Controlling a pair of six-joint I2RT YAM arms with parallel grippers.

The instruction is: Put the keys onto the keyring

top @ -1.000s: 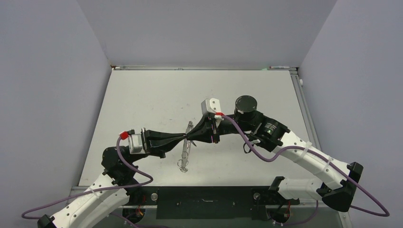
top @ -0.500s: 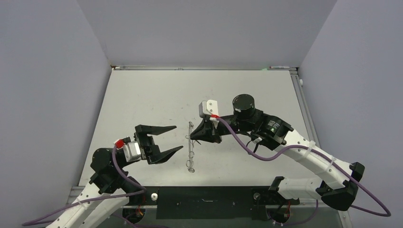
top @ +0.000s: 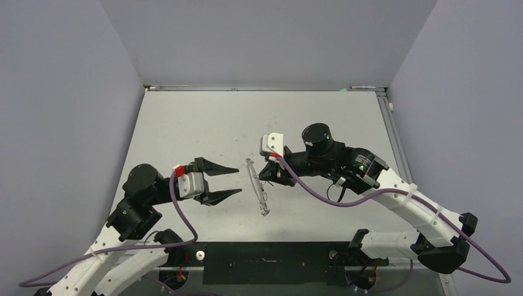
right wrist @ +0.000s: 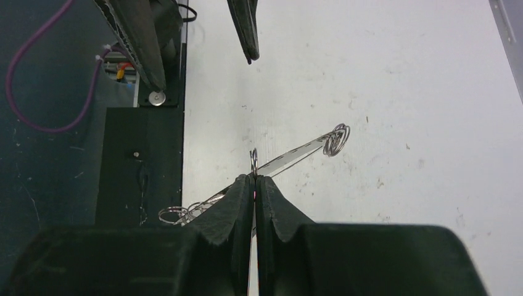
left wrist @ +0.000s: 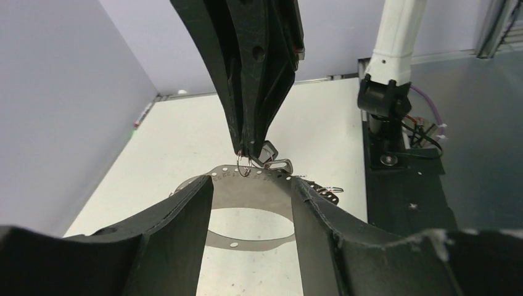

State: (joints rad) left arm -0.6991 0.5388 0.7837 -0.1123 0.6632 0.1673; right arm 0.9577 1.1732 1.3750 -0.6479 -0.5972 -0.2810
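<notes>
From above, the keyring [top: 257,185] shows edge-on, its loops too fine to tell apart (any key among them likewise). In the left wrist view, the left gripper's fingers [left wrist: 185,213] cover its two sides.

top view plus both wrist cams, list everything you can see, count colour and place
keyring: one, silver, held up above mid-table
small loops: several, silver, strung along the keyring
keys: none that I can make out
table: one, off-white, under both arms
walls: three, pale lilac, around the table
cables: two, purple, one along each arm
left gripper: one, black, open and empty, left of the keyring
right gripper: one, black, shut on the keyring
</notes>
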